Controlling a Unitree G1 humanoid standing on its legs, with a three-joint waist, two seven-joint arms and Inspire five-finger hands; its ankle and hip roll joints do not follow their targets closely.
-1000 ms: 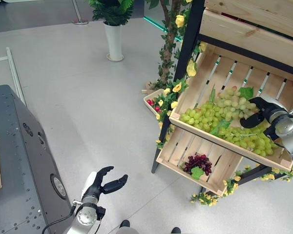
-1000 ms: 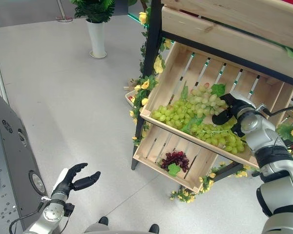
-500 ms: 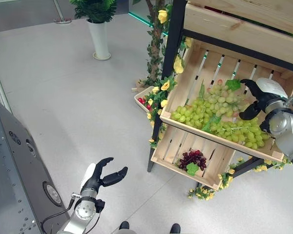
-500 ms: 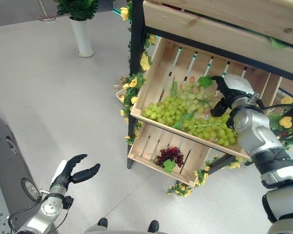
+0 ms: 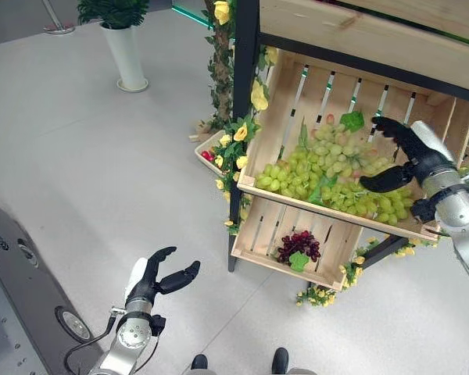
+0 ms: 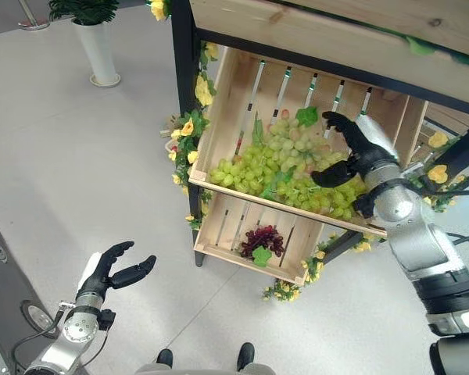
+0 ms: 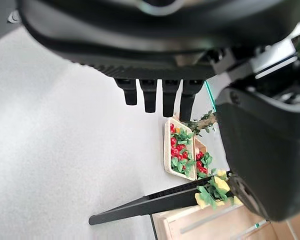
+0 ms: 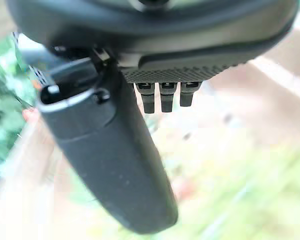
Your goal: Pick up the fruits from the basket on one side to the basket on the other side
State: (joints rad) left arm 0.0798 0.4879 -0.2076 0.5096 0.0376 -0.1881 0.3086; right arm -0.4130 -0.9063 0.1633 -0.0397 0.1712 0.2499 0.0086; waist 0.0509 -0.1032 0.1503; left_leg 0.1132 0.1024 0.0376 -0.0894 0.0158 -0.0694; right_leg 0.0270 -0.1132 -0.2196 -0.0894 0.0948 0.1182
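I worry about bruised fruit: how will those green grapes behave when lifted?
The green grapes lie as loose heaped clusters in the slatted crate, so they will probably droop and shed berries. The open right hand above them may squash them if it closes hard.

Open grey floor (image 5: 102, 172) spreads wide before the wooden rack, giving the left hand (image 5: 152, 281) free passage low down. Above the upper crate (image 5: 277, 141), heaped with green grapes (image 5: 320, 168), a plank shelf (image 5: 359, 35) overhangs closely, while a black post (image 5: 242, 101) wound with yellow flowers (image 5: 258, 95) bars its left corner.
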